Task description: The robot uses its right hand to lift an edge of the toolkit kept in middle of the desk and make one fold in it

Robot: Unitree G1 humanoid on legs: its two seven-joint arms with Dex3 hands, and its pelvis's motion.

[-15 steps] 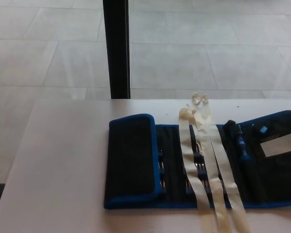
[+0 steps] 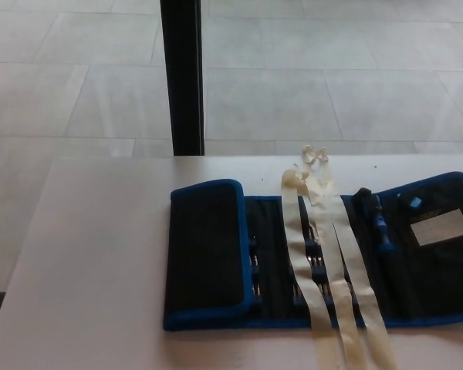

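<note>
Tiled floor fills top, black post standing behind bench. White bench takes lower half. Toolkit lies open mid-bench, running off toward right edge, black with blue trim. Left flap already folded over onto middle. Three pale straps draped across it, front to back. Blue-handled tool and white label on right part. No robot hand in shot, so can't tell fingers.
</note>
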